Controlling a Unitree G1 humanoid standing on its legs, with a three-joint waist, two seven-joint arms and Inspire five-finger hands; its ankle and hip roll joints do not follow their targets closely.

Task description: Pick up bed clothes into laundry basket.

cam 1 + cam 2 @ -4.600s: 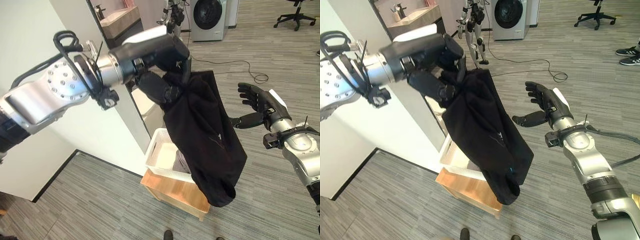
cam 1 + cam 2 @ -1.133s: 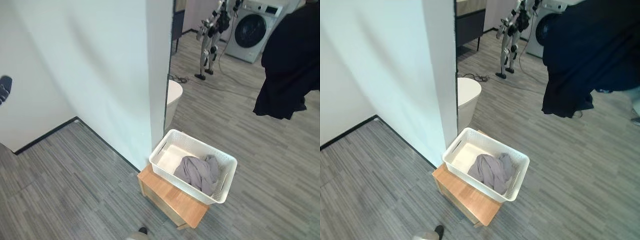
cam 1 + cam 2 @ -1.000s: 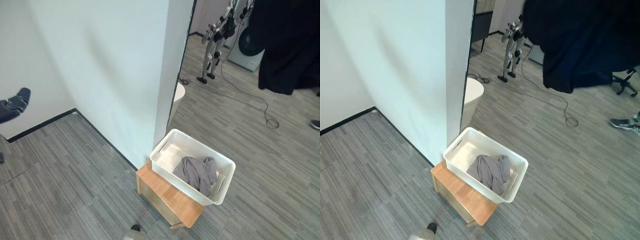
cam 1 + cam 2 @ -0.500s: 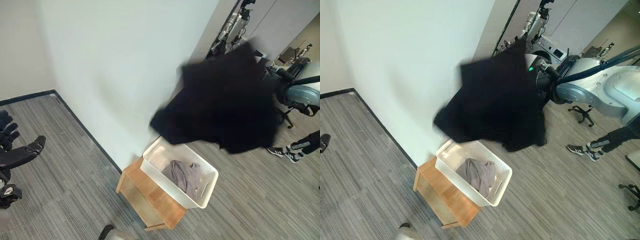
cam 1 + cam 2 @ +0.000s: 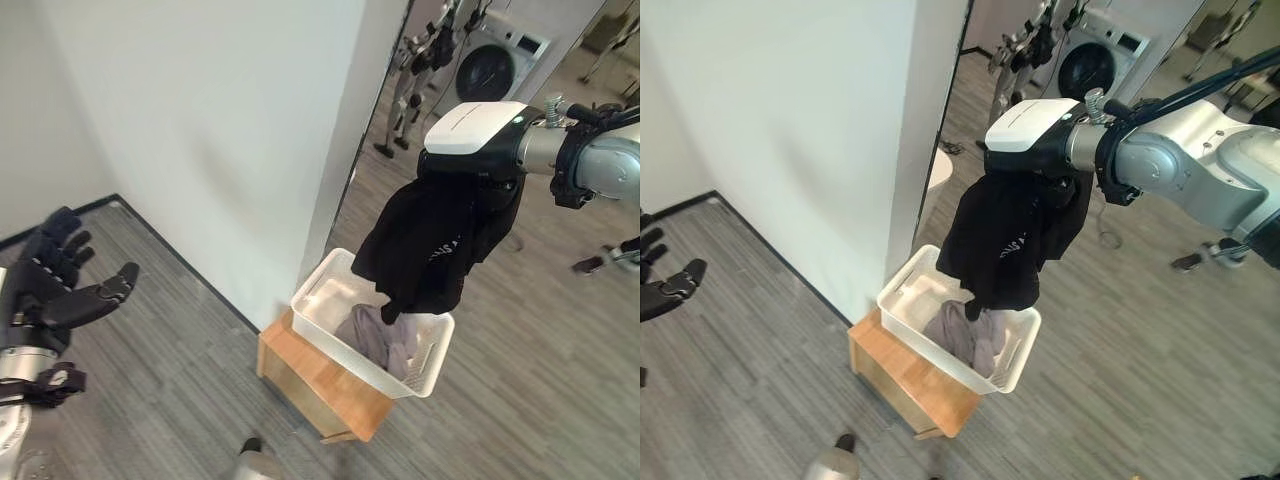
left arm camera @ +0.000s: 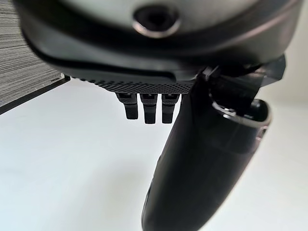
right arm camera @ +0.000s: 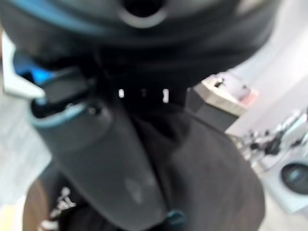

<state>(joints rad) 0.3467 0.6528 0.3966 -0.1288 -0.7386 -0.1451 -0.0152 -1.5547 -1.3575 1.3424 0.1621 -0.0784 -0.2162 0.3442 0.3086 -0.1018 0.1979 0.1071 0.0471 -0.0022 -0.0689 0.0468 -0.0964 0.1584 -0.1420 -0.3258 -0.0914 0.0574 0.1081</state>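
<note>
A black garment (image 5: pixel 430 245) hangs from my right hand (image 5: pixel 475 130), which is shut on its top and held high at the upper right. The garment's lower end dips into a white laundry basket (image 5: pixel 345 352), touching a grey cloth (image 5: pixel 375 335) that lies inside. In the right wrist view the thumb (image 7: pixel 96 159) presses against the black cloth (image 7: pixel 211 173). My left hand (image 5: pixel 55 290) hovers at the far left, well away from the basket, fingers spread and holding nothing. Its thumb (image 6: pixel 202 159) and straight fingers show in the left wrist view.
The basket stands on a low wooden stool (image 5: pixel 300 370) beside the corner of a white wall (image 5: pixel 250 150). A washing machine (image 5: pixel 495 65) and another humanoid robot (image 5: pixel 415 70) stand at the back. A person's shoe (image 5: pixel 600 262) is on the grey floor at right.
The camera has shifted. The black garment, spread wide and swinging over the basket half a second ago, now hangs straight down into it. My left hand has come further into view.
</note>
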